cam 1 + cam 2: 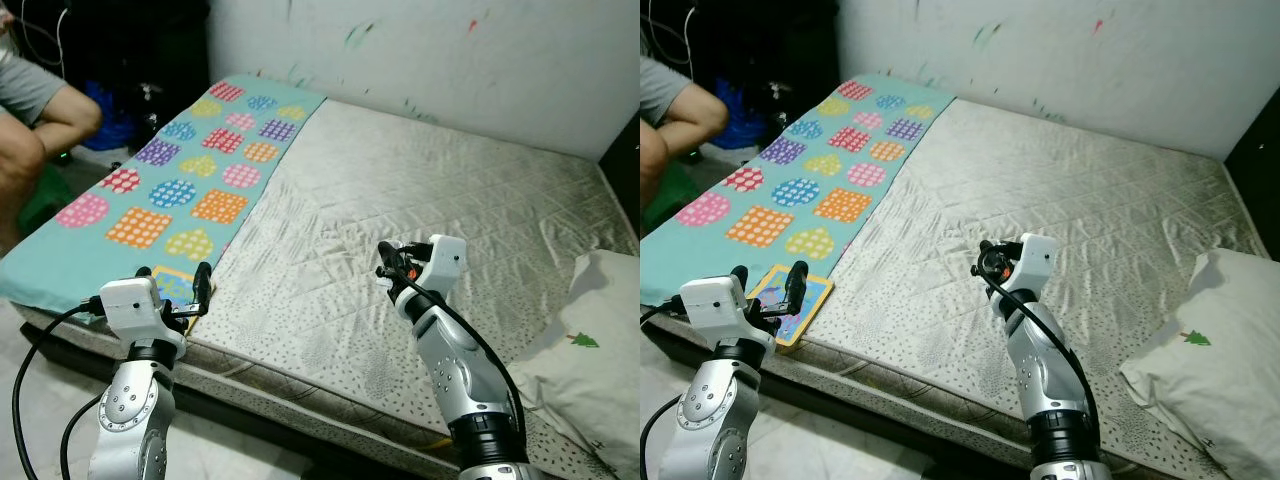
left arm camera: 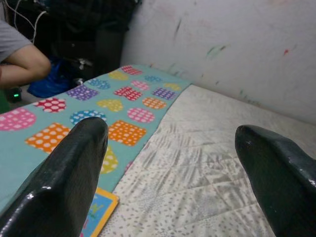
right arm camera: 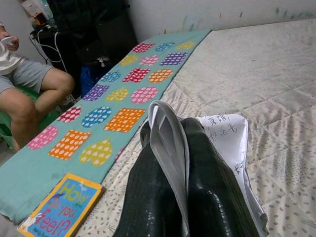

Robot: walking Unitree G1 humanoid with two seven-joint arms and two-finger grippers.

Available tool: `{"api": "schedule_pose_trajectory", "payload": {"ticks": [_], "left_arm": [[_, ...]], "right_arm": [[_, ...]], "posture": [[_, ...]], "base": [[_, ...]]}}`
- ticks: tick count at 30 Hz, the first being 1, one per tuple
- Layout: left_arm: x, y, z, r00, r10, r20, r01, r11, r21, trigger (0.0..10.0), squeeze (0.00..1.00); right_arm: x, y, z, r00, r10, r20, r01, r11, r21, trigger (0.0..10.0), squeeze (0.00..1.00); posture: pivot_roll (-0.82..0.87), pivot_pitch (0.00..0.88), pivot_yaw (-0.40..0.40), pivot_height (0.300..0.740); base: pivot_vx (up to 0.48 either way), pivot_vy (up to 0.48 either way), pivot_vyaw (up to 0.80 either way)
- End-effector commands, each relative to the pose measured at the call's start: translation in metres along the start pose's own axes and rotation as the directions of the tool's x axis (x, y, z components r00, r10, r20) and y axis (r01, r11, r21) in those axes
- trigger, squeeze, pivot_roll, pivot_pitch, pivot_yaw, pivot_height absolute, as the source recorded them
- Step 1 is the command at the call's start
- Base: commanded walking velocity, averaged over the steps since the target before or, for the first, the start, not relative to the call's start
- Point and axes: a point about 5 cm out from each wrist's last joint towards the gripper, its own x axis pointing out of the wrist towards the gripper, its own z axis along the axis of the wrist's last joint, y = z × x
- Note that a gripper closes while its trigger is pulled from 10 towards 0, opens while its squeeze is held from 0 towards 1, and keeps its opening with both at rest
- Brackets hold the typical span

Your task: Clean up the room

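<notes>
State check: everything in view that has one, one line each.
Left gripper: open, empty, over the bed edge.
Right gripper: shut on paper.
Book: closed, flat on the bed corner.
Blanket: spread flat.
Pillow: lying at the bed's right.
Person: seated.

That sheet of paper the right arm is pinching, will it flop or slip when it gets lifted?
Probably floppy: the paper already bends over the right gripper, whose jaws are shut on its folded edge. It looks thin and light, so it may flutter. Slipping seems unlikely.
</notes>
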Motion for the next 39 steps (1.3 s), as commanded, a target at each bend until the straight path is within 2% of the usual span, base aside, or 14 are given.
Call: {"api": "schedule_pose_trajectory", "payload": {"ticks": [1,3,17,26,27,28,31,34,39], "left_arm": [[0.001,-0.001,0.002,1.0,-0.008,0.002,0.008,1.0,-0.002,10.0,0.0],[0.002,-0.001,0.002,1.0,-0.011,-0.001,0.011,1.0,-0.004,10.0,0.0],[0.005,-0.008,0.0,1.0,-0.025,0.0,0.025,0.999,-0.022,10.0,0.0],[0.008,-0.005,0.003,1.0,-0.025,0.007,0.025,1.0,-0.013,10.0,0.0],[0.007,-0.005,0.003,1.0,-0.021,0.013,0.022,0.999,-0.026,10.0,0.0],[0.006,-0.003,0.003,1.0,0.019,0.006,-0.018,0.99,-0.136,10.0,0.0],[0.007,0.002,-0.001,0.996,0.085,-0.036,-0.092,0.954,-0.285,10.0,0.0],[0.007,0.001,-0.002,0.997,0.069,-0.039,-0.078,0.954,-0.29,10.0,0.0],[0.01,0.001,-0.005,0.994,0.063,-0.085,-0.09,0.928,-0.362,10.0,0.0]], "right_arm": [[0.001,0.001,0.006,1.0,-0.002,0.02,0.003,1.0,-0.016,10.0,0.0],[0.003,0.002,0.007,1.0,-0.008,0.017,0.008,1.0,-0.012,10.0,0.0],[0.005,0.002,0.009,1.0,0.001,0.016,0.0,0.999,-0.034,10.0,0.0],[0.005,0.003,0.009,1.0,0.002,0.03,-0.001,1.0,-0.026,10.0,0.0],[0.004,0.004,0.01,0.999,0.005,0.043,-0.004,1.0,-0.013,10.0,0.0],[0.004,0.005,0.014,0.997,0.013,0.073,-0.015,1.0,0.022,10.0,0.0],[0.003,0.003,0.015,0.996,-0.005,0.085,0.002,0.999,0.042,10.0,0.0],[0.002,0.001,0.014,0.996,-0.016,0.089,0.013,0.999,0.032,10.0,0.0],[-0.001,-0.002,0.011,0.996,-0.021,0.087,0.023,1.0,-0.017,10.0,0.0]], "posture": [[0.05,0.0,-0.101,0.74],[0.05,0.0,-0.1,0.74],[0.03,0.0,-0.101,0.74],[0.04,0.0,-0.099,0.74],[0.04,0.0,-0.098,0.74],[0.04,0.0,-0.098,0.74],[0.04,0.0,-0.089,0.74],[0.03,0.0,-0.076,0.74],[0.03,0.0,-0.062,0.74]], "base": [[0.0,0.0,0.0],[0.0,0.0,0.0],[0.0,0.0,-0.78],[0.0,0.0,-0.09],[0.0,0.0,0.0],[0.0,0.0,0.0],[0.0,0.0,0.0],[0.0,0.0,0.0],[0.0,0.0,0.0]]}}
